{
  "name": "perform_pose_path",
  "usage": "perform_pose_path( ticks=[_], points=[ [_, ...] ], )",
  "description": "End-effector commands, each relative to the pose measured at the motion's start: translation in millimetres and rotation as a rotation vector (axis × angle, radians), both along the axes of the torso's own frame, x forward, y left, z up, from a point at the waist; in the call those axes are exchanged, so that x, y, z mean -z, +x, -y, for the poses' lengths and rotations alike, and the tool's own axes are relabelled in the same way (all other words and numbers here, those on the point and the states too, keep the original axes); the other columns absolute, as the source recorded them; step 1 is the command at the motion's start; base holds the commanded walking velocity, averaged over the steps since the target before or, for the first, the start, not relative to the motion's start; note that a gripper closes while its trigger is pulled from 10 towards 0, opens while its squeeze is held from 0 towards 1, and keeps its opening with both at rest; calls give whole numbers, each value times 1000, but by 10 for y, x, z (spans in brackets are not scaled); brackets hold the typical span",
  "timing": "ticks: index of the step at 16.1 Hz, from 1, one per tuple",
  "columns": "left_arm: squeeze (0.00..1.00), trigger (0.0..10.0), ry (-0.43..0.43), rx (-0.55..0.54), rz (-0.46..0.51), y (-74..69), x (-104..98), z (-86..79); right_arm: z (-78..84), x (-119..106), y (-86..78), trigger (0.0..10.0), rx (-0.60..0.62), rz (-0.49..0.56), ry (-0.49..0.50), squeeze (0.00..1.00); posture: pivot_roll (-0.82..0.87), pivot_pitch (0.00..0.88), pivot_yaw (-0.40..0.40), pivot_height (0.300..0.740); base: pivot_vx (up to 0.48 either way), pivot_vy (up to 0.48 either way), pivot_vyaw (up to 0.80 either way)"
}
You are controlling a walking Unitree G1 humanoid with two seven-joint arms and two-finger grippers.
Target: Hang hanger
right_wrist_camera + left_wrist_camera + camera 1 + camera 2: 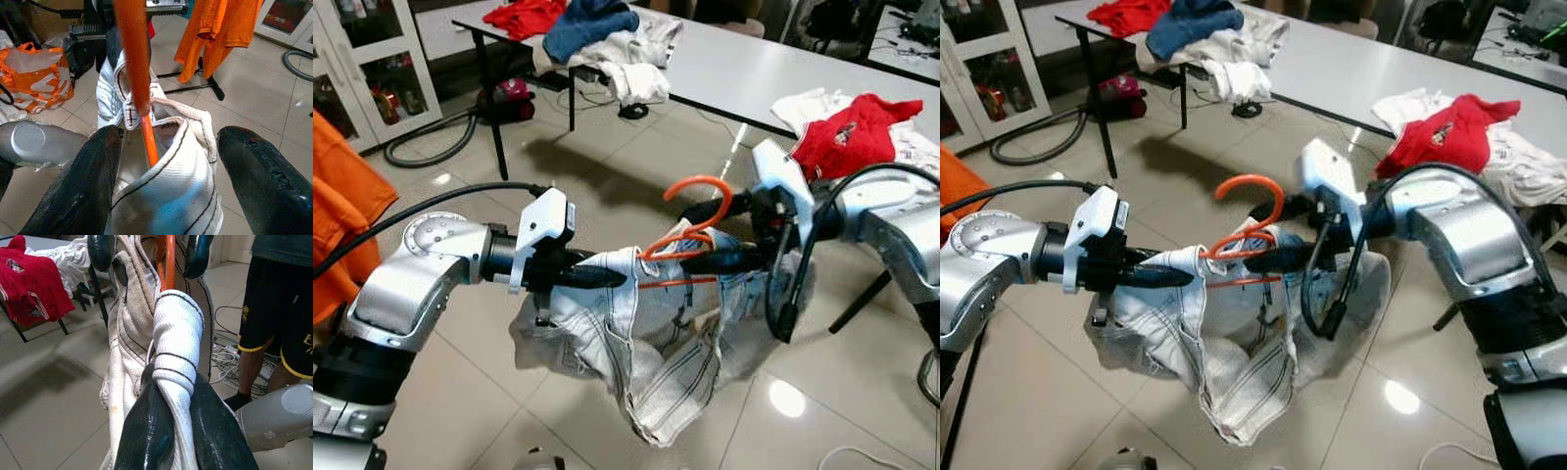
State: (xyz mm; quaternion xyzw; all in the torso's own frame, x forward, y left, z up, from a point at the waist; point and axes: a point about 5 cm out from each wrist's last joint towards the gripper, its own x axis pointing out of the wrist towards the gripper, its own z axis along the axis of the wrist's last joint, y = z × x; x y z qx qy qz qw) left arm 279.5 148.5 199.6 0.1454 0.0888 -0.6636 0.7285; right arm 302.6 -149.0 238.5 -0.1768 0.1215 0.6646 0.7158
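Note:
An orange plastic hanger [703,179] sits threaded into a white garment with dark stitching [646,362], its hook standing up above the cloth. My left gripper [612,277] is shut on the garment's waistband [176,342] and holds it up from the left. Opposite it, my right gripper [700,240] is open, its two black fingers [93,181] spread on either side of the hanger's bar [146,132] and the bunched cloth. The garment hangs between both arms above the tiled floor.
A white table [754,69] behind carries heaps of clothes [607,39]. A red garment [852,132] lies at the right, an orange shirt [342,206] hangs at the left. A person in black shorts [279,308] stands close by. A hose [431,142] lies on the floor.

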Motion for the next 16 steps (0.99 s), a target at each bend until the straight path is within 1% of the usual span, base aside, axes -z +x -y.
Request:
perform_pose_path(
  ticks=[1,2,5,9,16],
  points=[
    [0,10000,-24,40,62,-15,-152,68,23,-48,28,8118,14,32,-26,0,-140,0,-95,740,0,0,0],
    [0,10000,-24,41,62,-15,-157,68,24,-32,40,0,13,32,-53,0,-138,0,-96,740,0,0,0],
    [0,10000,-19,40,69,7,-171,60,53,-9,38,0,-11,5,-112,0,-141,0,-97,740,0,0,0],
    [0,10000,-23,24,80,33,-188,53,86,-18,37,0,-41,-25,-145,0,-143,0,-99,740,0,0,0],
    [0,10000,-25,6,101,74,-218,39,77,-39,64,0,-59,-39,-141,0,-142,0,-92,740,0,0,0]
  ],
)
